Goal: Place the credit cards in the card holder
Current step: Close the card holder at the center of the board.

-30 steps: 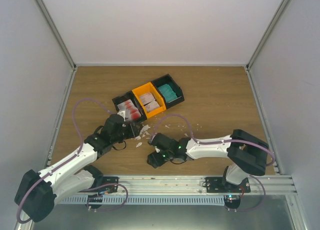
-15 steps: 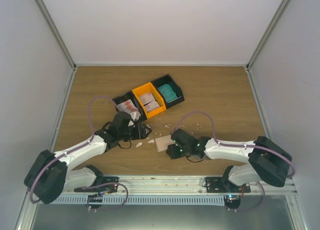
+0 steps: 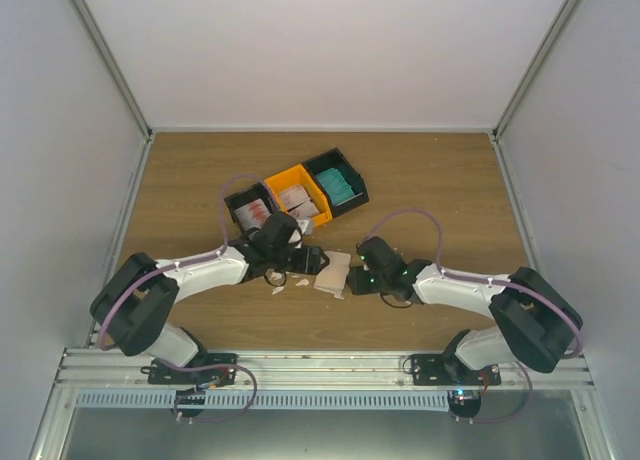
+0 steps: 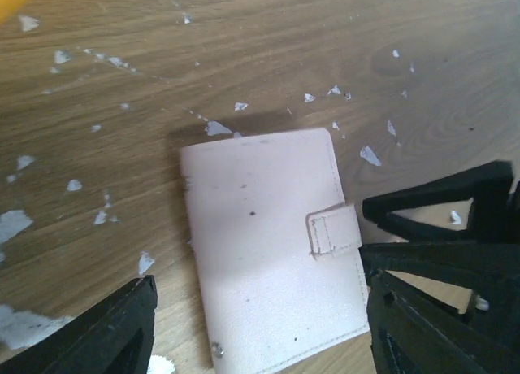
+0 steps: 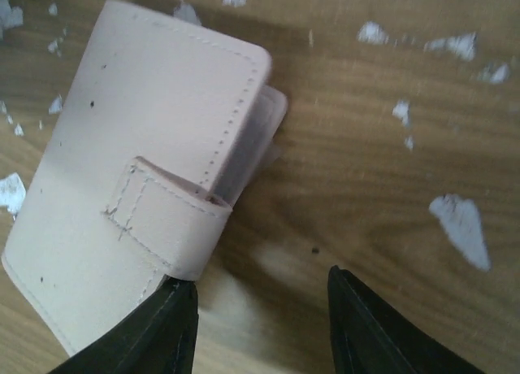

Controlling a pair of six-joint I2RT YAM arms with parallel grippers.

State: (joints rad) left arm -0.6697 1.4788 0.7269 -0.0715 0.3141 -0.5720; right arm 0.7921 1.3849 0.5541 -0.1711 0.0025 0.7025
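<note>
The card holder (image 3: 331,272) is a pale beige wallet lying flat and closed between my two grippers. In the left wrist view the card holder (image 4: 268,252) lies between the fingers of my open left gripper (image 4: 260,341), tab clasp to the right. My right gripper (image 5: 260,325) is open over bare wood; its left finger (image 5: 154,333) touches the card holder (image 5: 138,171) under the tab. Teal credit cards (image 3: 340,187) fill the right black bin. White-and-red cards sit in the orange bin (image 3: 297,200) and the left black bin (image 3: 254,211).
The three joined bins stand just behind the left gripper (image 3: 308,262). Small white scraps (image 4: 73,185) are scattered over the wood around the holder. The right gripper's black fingers (image 4: 455,219) show at the right of the left wrist view.
The left arm swung right from the bins to the holder and its jaws widened. The right gripper moved forward and right, and its jaws narrowed.
</note>
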